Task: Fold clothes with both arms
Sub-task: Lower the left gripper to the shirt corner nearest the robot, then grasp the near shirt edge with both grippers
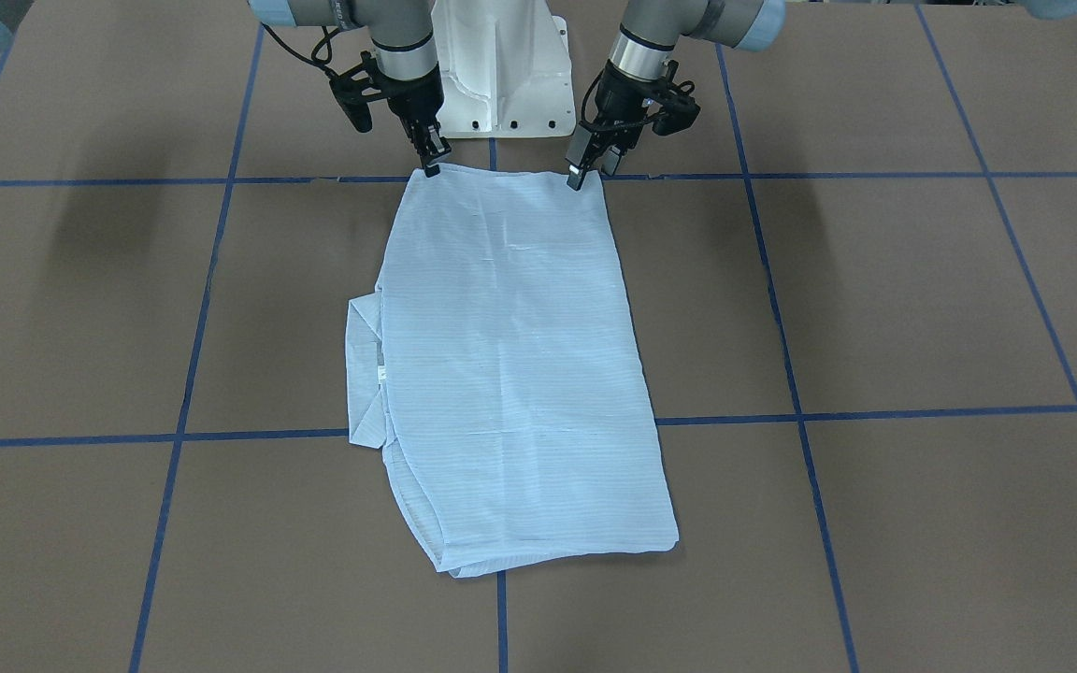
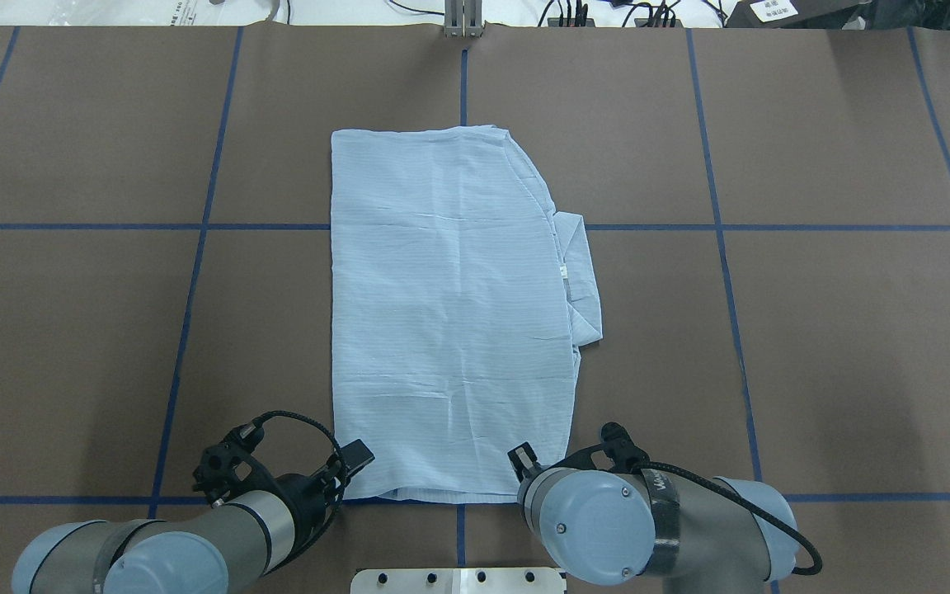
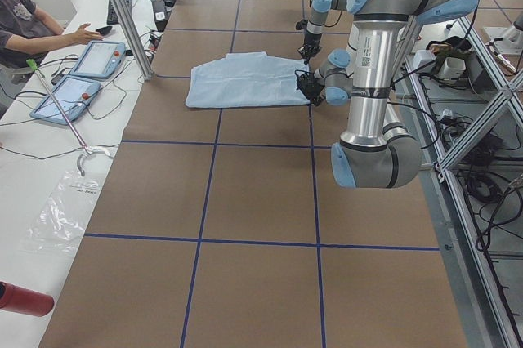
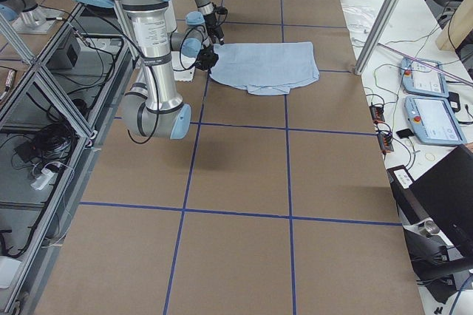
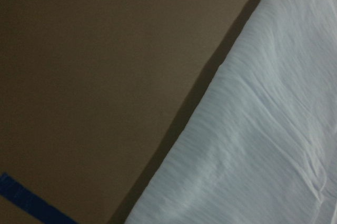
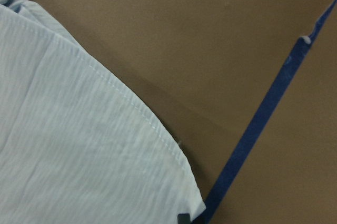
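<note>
The pale-blue striped shirt (image 1: 510,355) (image 2: 450,313) lies flat on the brown table, folded into a long panel, with its collar (image 2: 582,280) sticking out on the robot's right side. My left gripper (image 1: 590,171) (image 2: 349,470) sits low at the shirt's near left corner with its fingers apart. My right gripper (image 1: 432,164) touches down at the near right corner; its fingers look close together, and in the overhead view its own wrist hides it. Each wrist view shows only the shirt's edge (image 5: 263,145) (image 6: 79,145) on the table.
The white pedestal base (image 1: 501,65) stands just behind both grippers. Blue tape lines (image 2: 195,313) grid the table. A person's arm (image 3: 49,36) reaches toward tablets (image 3: 94,58) on the side bench; a red bottle (image 3: 24,299) lies there too.
</note>
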Robot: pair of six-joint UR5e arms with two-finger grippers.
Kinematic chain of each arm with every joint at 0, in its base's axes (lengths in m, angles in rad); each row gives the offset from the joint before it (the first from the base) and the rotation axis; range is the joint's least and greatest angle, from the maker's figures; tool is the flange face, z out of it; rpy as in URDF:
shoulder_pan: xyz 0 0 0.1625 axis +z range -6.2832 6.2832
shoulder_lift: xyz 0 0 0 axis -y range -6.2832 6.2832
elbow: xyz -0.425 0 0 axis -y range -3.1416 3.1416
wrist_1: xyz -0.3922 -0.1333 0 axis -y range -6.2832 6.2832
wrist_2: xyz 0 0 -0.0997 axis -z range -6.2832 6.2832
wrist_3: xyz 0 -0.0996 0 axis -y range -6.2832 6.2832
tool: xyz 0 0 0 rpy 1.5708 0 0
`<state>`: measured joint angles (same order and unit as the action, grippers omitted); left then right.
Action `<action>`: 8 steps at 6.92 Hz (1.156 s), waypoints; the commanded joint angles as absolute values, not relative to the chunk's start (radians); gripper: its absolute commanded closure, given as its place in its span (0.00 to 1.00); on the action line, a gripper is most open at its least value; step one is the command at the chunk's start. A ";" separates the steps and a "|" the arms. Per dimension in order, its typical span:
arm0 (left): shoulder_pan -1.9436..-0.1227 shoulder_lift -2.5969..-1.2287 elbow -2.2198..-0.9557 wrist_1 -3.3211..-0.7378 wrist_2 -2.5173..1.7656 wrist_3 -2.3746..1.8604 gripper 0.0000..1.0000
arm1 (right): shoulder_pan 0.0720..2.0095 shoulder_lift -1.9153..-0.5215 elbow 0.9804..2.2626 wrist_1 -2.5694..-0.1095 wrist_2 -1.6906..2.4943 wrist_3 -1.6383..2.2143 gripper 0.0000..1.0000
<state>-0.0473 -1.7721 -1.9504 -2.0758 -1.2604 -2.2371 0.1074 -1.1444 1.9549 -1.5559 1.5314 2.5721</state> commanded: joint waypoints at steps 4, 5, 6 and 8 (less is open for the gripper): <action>-0.029 -1.776 -1.947 -2.068 -1.258 -2.272 0.29 | 0.107 -1.146 1.957 -1.557 1.529 2.572 1.00; -0.028 -1.776 -1.947 -2.066 -1.258 -2.273 0.35 | 0.107 -1.146 1.956 -1.555 1.529 2.572 1.00; -0.028 -1.776 -1.948 -2.065 -1.256 -2.284 0.51 | 0.107 -1.146 1.956 -1.557 1.529 2.572 1.00; -0.028 -1.776 -1.956 -2.056 -1.256 -2.298 1.00 | 0.107 -1.147 1.956 -1.557 1.528 2.574 1.00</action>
